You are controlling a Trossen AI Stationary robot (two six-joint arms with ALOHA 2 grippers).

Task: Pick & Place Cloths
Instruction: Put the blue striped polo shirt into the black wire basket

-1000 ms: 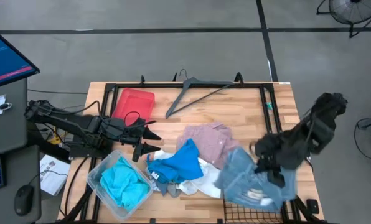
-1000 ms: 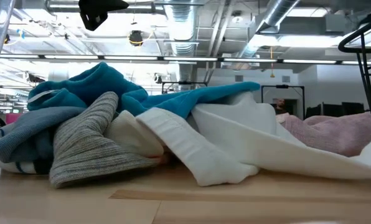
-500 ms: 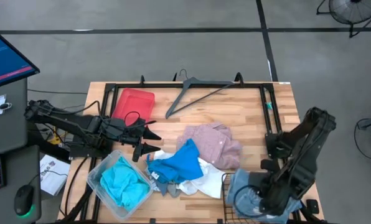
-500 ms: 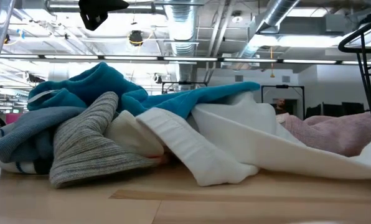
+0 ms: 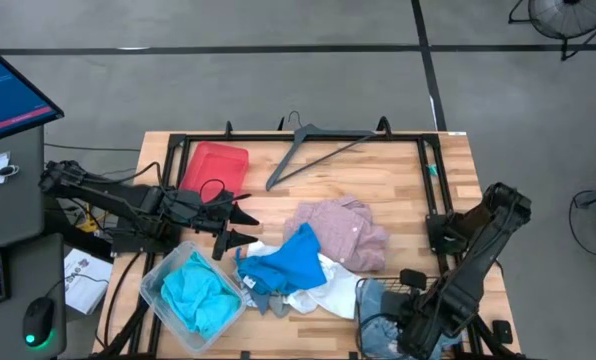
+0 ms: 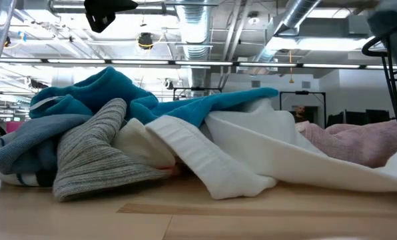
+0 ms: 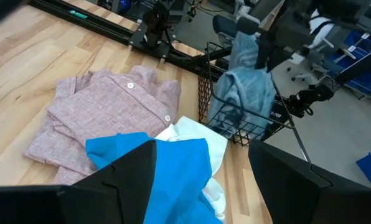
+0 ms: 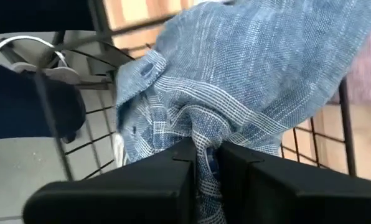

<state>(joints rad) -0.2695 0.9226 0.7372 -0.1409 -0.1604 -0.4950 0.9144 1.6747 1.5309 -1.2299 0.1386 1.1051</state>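
My right gripper (image 8: 205, 177) hangs over a black wire basket (image 5: 370, 335) at the table's near right corner, shut on the blue-striped cloth (image 5: 383, 308). My left gripper (image 5: 246, 227) waits open at the left, above the table and touching nothing. Ahead of it lies a pile of cloths: a pale pink shirt (image 5: 338, 232), a deeper blue cloth (image 5: 283, 262) on top, a white one (image 5: 328, 285) and a grey one (image 5: 263, 300) underneath. The turquoise cloth (image 5: 196, 292) lies in a clear bin (image 5: 156, 285). My right gripper pinches a bunched fold of the blue-striped cloth (image 8: 207, 152) between its two fingers, which come from above and point steeply down. The cloth hangs slack below them, and its lower part (image 7: 248, 99) is down inside the wire basket.
A red tray (image 5: 215, 165) and a grey clothes hanger (image 5: 313, 150) lie at the table's far side. A black frame (image 5: 423, 170) runs around the work area. Bare wood shows between the hanger and the pile.
My right gripper has gone toward the table's near edge and down, tipping further downward, still shut on the blue-striped cloth. The cloth, which first hung spread over the table's right side, is now bunched up and lowered into the wire basket.
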